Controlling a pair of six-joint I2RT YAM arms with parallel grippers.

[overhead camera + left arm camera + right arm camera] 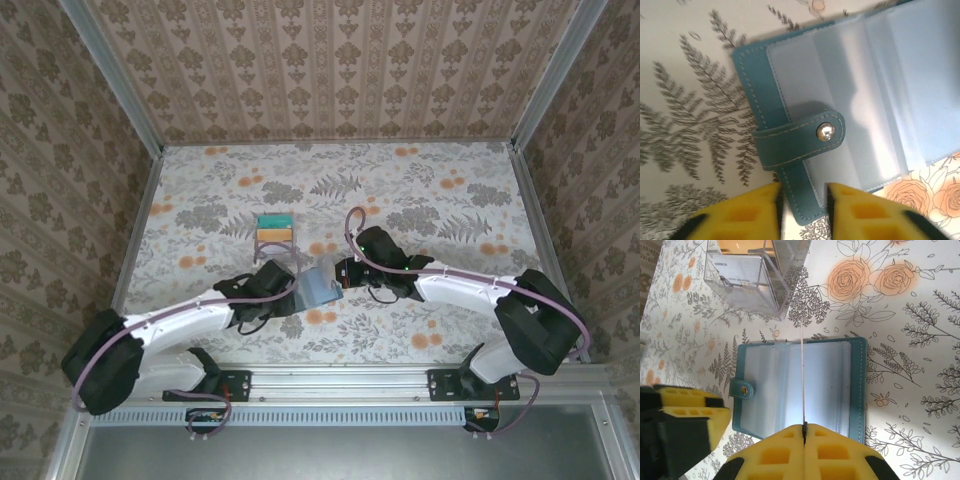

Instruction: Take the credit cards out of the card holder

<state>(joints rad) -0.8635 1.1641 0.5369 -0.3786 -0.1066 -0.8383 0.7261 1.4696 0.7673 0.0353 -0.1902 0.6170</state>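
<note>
The card holder (790,390) lies open on the table, dark teal border and snap strap around pale blue-grey sleeves; it also shows between the arms (322,288). My right gripper (804,427) is shut on a thin pale card, held upright and seen edge-on. My left gripper (804,192) is open, its yellow fingers straddling the card holder's (840,100) teal corner below the strap. Credit cards, teal (273,221) and orange-yellow (275,236), sit in a small tray behind the holder. One pale card with a dark stripe (737,272) shows through the tray wall.
The clear tray (777,300) stands just beyond the holder's far edge, its rim (277,245) close to my left gripper (290,285) and right gripper (340,278). Floral tablecloth spreads all round. Patterned walls and metal rails close in the table's sides and back.
</note>
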